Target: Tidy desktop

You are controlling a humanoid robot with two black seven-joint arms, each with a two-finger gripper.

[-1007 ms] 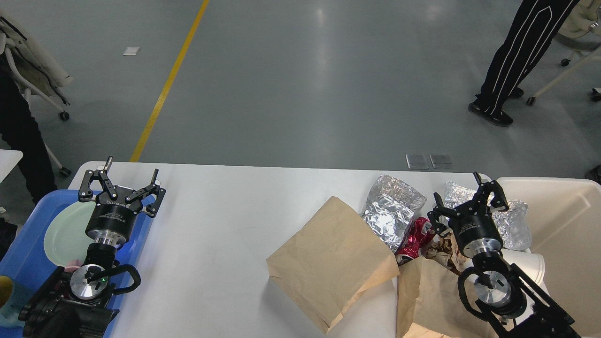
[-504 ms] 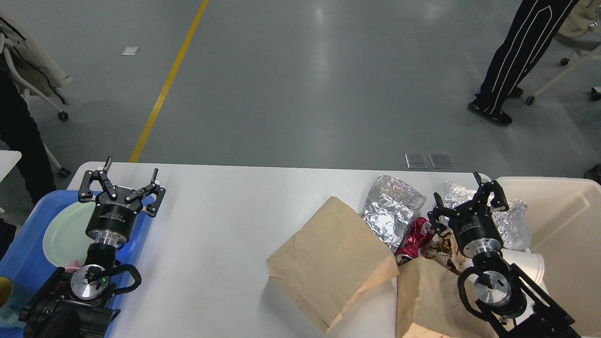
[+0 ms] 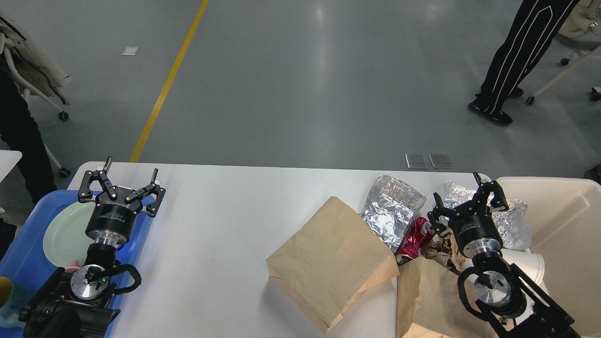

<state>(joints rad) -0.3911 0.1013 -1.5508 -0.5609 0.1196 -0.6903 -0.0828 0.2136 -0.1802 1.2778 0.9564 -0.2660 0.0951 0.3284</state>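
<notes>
The white desktop [image 3: 220,225] fills the lower half of the view. On its right part lie a flat brown paper bag [image 3: 328,263], a second brown bag [image 3: 427,300], two crumpled foil pieces [image 3: 392,209] [image 3: 512,220], a crushed red can [image 3: 415,237], crumpled brown paper [image 3: 439,249] and a white paper cup [image 3: 528,265]. My right gripper [image 3: 458,195] hovers open over this litter, beside the right foil piece. My left gripper [image 3: 129,174] stands open over the desktop's left edge, empty.
A blue tray [image 3: 23,253] at the left holds a pale green plate [image 3: 65,234] and a pink item. A cream bin [image 3: 568,234] stands at the right edge. A person's legs [image 3: 512,61] and wheeled chairs are on the floor beyond.
</notes>
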